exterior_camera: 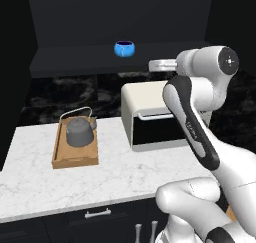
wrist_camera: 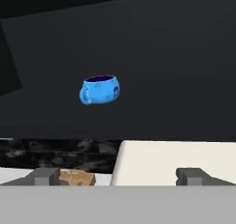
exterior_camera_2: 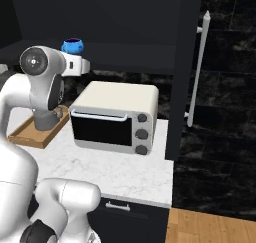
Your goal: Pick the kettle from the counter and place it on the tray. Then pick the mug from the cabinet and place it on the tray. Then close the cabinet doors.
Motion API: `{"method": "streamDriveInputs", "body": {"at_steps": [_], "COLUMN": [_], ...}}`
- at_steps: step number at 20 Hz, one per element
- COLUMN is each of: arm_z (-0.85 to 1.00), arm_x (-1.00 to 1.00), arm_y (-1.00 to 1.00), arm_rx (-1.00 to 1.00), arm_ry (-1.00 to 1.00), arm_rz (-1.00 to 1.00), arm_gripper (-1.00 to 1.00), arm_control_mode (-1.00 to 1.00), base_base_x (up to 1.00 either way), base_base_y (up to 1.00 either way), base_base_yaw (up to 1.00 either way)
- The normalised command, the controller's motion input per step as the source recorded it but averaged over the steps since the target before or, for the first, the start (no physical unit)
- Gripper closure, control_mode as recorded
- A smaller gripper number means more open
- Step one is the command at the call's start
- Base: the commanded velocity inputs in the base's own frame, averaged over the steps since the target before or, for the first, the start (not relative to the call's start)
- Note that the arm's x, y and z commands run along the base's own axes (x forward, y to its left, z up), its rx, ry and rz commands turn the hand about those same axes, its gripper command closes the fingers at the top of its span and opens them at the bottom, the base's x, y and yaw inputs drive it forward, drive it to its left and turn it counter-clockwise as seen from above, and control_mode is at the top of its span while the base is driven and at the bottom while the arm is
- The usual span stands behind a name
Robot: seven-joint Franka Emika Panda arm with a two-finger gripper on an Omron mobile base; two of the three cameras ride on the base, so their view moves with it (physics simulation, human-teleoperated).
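Note:
The dark-grey kettle point(exterior_camera: 80, 131) stands in the light-brown wooden tray point(exterior_camera: 75, 159) on the left of the white marble counter point(exterior_camera: 115, 172). The bright-blue mug point(exterior_camera: 124, 48) sits upright on the dark shelf of the open black cabinet point(exterior_camera: 75, 59). My gripper point(exterior_camera: 152, 64) hovers at shelf height to the right of the mug, apart from it, over the toaster oven. In the hand view the mug point(wrist_camera: 99, 89) lies ahead, and my gripper point(wrist_camera: 118, 177) is open with nothing between its fingertips point(wrist_camera: 46, 176). One cabinet door point(exterior_camera_2: 182, 62) stands open on the right.
A cream toaster oven point(exterior_camera: 150, 114) with a dark glass door stands on the counter right of the tray, under my hand. The open door's long silver handle point(exterior_camera_2: 197, 67) sticks out at the right. Dark drawers point(exterior_camera: 97, 214) run below the counter edge.

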Motion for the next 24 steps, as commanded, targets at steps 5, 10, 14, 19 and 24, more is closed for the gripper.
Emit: {"method": "streamDriveInputs", "body": {"at_steps": [5, 10, 14, 19, 24], "arm_z": [0.17, 0.03, 0.00, 0.00, 0.00], "arm_x": [0.18, 0.15, 0.13, 0.18, 0.24], "arm_y": [-0.09, 0.23, 0.62, 0.59, 0.44], "arm_rx": [-0.06, -0.03, -0.04, -0.02, 0.00], "arm_ry": [-0.01, 0.00, -0.05, -0.03, 0.00], "arm_rz": [0.11, -0.13, -0.26, -0.25, -0.20], "arm_gripper": [-1.00, -1.00, -1.00, -1.00, -1.00], "arm_control_mode": [-1.00, -1.00, -1.00, -1.00, -1.00], "base_base_x": [0.00, 0.00, 0.00, 0.00, 0.00], "base_base_y": [0.00, 0.00, 0.00, 0.00, 0.00], "base_base_yaw": [0.00, 0.00, 0.00, 0.00, 0.00]}}
